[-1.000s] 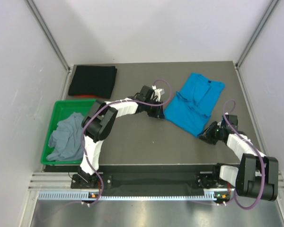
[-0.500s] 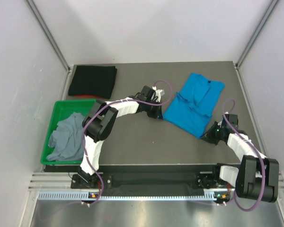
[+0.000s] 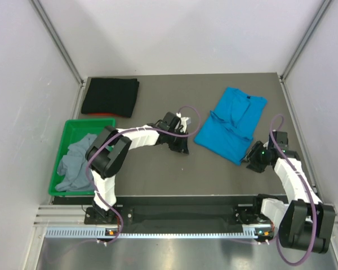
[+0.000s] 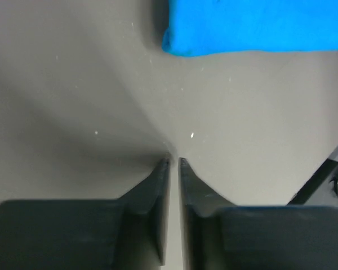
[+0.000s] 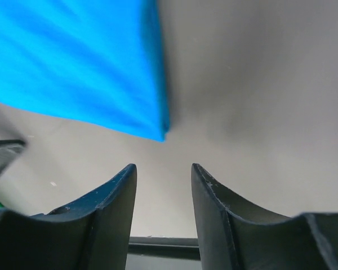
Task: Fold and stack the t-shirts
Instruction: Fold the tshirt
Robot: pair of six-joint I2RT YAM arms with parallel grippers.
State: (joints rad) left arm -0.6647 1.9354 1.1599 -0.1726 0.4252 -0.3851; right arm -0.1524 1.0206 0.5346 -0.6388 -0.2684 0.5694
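Table [image 3: 214, 174]: blue t-shirt [image 3: 231, 126] lies there — left pincer [image 4: 174, 162] narrow slit, empty; right pincer [image 5: 163, 167] half-parted, empty, near its corner.

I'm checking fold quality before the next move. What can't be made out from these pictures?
- Top view: the black t-shirt hides whatever the red strip at its near edge belongs to.
- Top view: the grey t-shirt lies crumpled in the green bin; its sleeves cannot be traced.
- Wrist views: the frame edges cut off the blue t-shirt; only a corner shows.
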